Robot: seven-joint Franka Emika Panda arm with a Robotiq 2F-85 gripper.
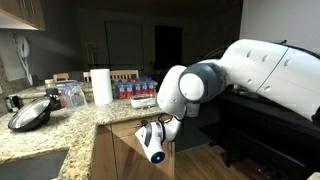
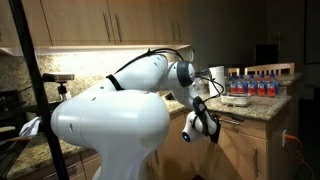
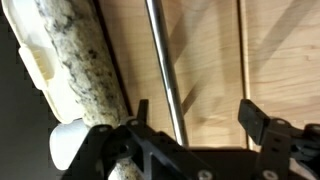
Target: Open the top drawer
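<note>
In the wrist view the top drawer [image 3: 215,60] is a light-wood front with a slim silver bar handle [image 3: 165,60] running up the picture. My gripper [image 3: 196,108] is open, and the handle lies between its two black fingers, nearer the left one and not gripped. The drawer looks closed, tight under the granite counter edge [image 3: 85,70]. In both exterior views the gripper [image 1: 152,140] [image 2: 200,125] hangs just below the counter edge, against the wooden cabinet front [image 1: 122,150].
On the granite counter [image 1: 60,128] stand a paper towel roll [image 1: 101,86], a pack of water bottles [image 1: 135,89] and a dark pan [image 1: 30,115]. A dark piece of furniture [image 1: 265,130] stands close beside the arm. A camera stand pole [image 2: 35,90] rises in the foreground.
</note>
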